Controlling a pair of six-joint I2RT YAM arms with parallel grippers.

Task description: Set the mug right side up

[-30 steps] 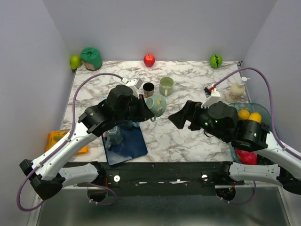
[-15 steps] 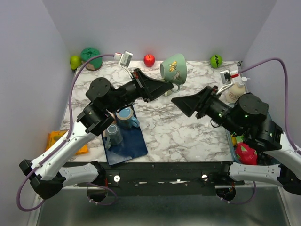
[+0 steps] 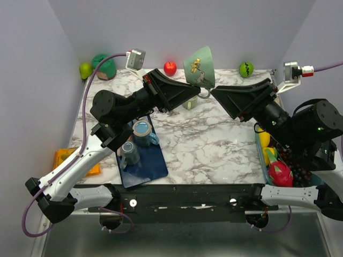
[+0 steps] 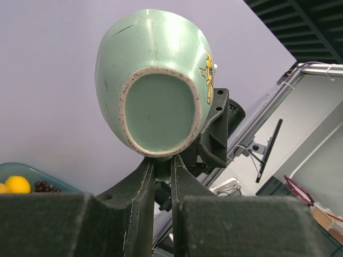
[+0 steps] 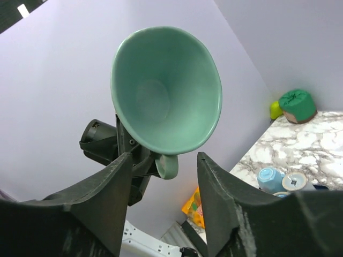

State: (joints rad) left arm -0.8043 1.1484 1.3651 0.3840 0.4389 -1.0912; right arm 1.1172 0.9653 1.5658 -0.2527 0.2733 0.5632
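The green mug [image 3: 199, 66] with a yellow picture hangs high over the back of the table. My left gripper [image 3: 195, 93] is shut on its handle. In the left wrist view the mug's base [image 4: 159, 111] faces the camera, and the handle sits pinched in my left gripper [image 4: 160, 163]. The mug is tipped sideways, its mouth [image 5: 163, 96] turned to the right wrist camera. My right gripper [image 3: 215, 92] is open just right of the mug. Its fingers [image 5: 110, 187] stand on either side of the handle [image 5: 168, 166] without touching it.
A blue tray [image 3: 146, 167] at the front left carries two blue cups [image 3: 142, 131]. At the back stand a red apple [image 3: 170, 68], a green ball [image 3: 246, 68] and a green pouch [image 3: 103, 65]. A fruit bowl [image 3: 280, 172] sits at the right edge, an orange packet [image 3: 61, 159] at the left.
Both arms have risen higher above the table. The left gripper carried the mug up and tipped it. The right gripper came up to the handle and its jaws have narrowed.
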